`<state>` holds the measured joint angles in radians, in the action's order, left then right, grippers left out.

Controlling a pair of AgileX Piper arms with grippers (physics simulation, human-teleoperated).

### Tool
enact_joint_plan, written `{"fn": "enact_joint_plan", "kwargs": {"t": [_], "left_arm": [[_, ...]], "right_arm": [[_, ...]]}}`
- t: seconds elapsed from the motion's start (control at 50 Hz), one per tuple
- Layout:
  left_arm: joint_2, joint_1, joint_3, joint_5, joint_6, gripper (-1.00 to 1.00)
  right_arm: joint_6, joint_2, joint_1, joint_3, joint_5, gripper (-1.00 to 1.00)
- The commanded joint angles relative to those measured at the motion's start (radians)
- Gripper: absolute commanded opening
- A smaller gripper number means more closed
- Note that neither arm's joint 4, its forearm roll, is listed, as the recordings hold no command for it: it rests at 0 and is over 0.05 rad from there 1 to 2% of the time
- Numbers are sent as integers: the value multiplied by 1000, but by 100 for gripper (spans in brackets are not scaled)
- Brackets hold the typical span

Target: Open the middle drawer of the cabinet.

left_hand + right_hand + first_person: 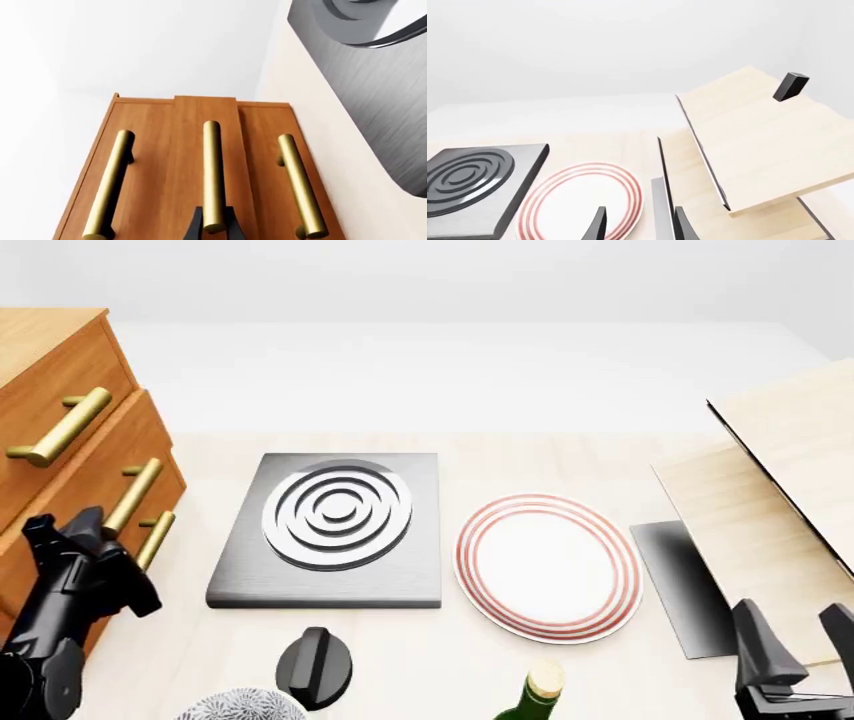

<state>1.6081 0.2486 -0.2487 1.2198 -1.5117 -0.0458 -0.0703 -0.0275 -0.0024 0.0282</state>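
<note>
Two left gripper (213, 225) fingers pinch the middle drawer (203, 107) handle (212, 175) tip; an off-centre pull risks slipping. Right gripper (637, 222) fingers spread.

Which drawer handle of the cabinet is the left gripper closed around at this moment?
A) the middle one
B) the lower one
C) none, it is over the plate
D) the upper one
A: in the left wrist view the left gripper has its fingers on both sides of the centre brass handle of the middle drawer.
</note>
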Motion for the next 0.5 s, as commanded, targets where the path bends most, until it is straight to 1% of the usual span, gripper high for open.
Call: {"fn": "enact_joint_plan", "kwargs": {"t": [0.02, 0.28, 0.5], "left_arm": [[-2, -102, -24, 0, 9, -100], [-48, -145, 10, 0, 6, -100], [-43, -183, -4, 0, 9, -100]], "right_arm": [[-3, 0, 8, 0, 6, 100], [-5, 29, 14, -2, -18, 100], [-3, 33, 21, -2, -20, 100]]}}
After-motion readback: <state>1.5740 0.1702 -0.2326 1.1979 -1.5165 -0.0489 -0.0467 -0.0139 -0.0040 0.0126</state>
